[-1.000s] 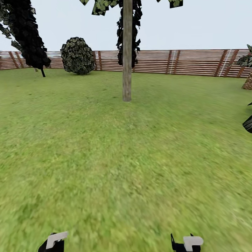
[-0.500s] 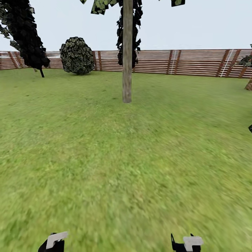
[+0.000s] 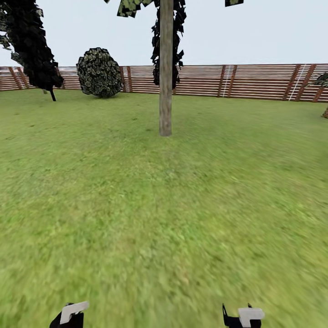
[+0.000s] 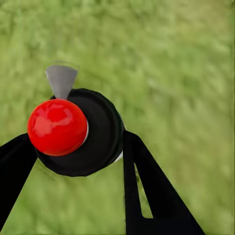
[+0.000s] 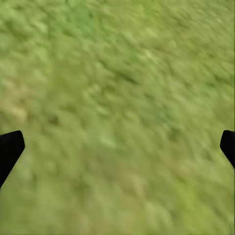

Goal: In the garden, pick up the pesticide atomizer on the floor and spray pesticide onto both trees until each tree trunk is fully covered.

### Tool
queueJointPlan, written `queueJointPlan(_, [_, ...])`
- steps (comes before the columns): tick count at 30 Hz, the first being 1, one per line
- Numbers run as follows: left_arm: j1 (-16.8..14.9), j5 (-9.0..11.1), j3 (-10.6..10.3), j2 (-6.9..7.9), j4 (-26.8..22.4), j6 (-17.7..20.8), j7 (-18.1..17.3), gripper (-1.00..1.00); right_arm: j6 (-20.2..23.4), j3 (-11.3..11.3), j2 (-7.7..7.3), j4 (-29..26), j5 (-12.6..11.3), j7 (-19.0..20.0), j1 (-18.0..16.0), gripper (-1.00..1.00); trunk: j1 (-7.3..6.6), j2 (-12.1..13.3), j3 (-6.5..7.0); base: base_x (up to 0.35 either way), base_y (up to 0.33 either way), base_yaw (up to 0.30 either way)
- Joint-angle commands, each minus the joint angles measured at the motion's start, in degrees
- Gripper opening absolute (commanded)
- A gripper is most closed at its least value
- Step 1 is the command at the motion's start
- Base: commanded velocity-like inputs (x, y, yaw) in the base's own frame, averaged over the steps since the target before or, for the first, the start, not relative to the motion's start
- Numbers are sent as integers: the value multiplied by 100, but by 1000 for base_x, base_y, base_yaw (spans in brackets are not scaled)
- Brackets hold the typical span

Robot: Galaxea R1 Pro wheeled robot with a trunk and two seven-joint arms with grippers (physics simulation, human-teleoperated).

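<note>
The robot stands on the lawn facing a trunk that rises straight ahead, well apart from it, pale and bare, with dark-green leaves high up at the top edge of the head view. Behind the trunk runs the slatted brown fence. To the left, near the fence, sit a round dark bush and a black-leaved tree on a thin stem.

Both arms are held low and close to the body; just their ends show at the bottom edge of the head view, the left arm on the left and the right arm on the right, each with a pale block on black, set well apart from each other.

In the left wrist view, the left gripper is clenched around the atomizer: a round black body with a glossy red cap and a grey nozzle, seen end-on and carried above the grass. Black fingers press on either side of the black body.

In the right wrist view, the right gripper is spread wide with nothing in it; its black fingertips show at opposite edges, with blurred grass between them.
</note>
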Motion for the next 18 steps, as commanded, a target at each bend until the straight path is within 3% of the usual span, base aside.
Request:
queueJointPlan(1, [0, -1, 0, 0, 0, 0, 0, -100, 0, 0, 0, 0, 0, 0, 0, 100, 0, 0, 0, 339, 0, 0])
queueJointPlan(18, [0, -1, 0, 0, -5, 0, -2, -100, 0, 0, 0, 0, 0, 0, 0, 100, 0, 0, 0, 339, 0, 0])
